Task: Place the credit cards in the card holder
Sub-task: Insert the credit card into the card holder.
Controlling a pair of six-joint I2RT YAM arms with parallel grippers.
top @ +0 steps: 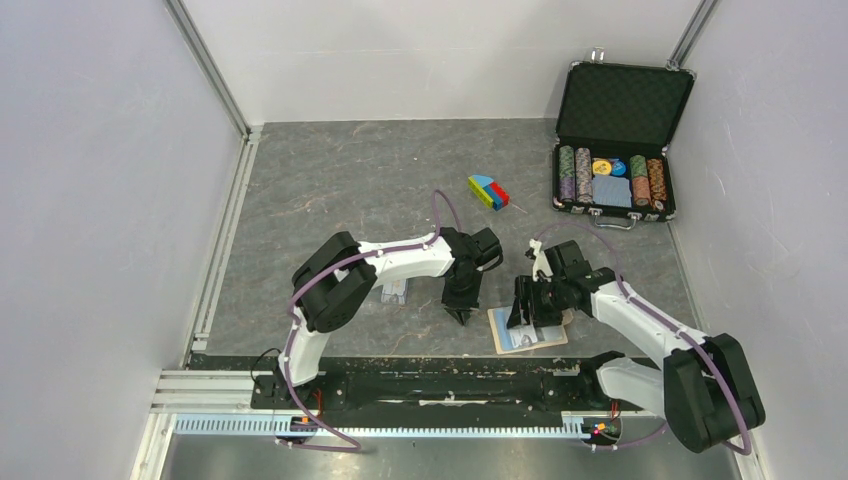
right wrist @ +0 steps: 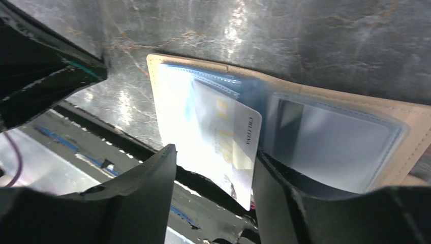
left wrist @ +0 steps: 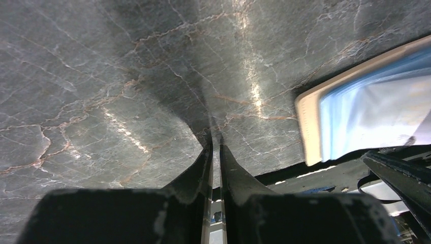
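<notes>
Right end effector (right wrist: pixel 216 152), spread, straddles credit card (right wrist: pixel 239 142) atop open card holder (right wrist: pixel 356 99).

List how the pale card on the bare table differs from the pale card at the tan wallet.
Place: the pale translucent card by the left arm lies on the grey marbled table; the pale gold-chipped card rests on the open tan folding card holder.
Company: the first lies apart from the shut left end effector; the second sits between the jaws of the open right end effector.
Both are small flat rectangles.
</notes>
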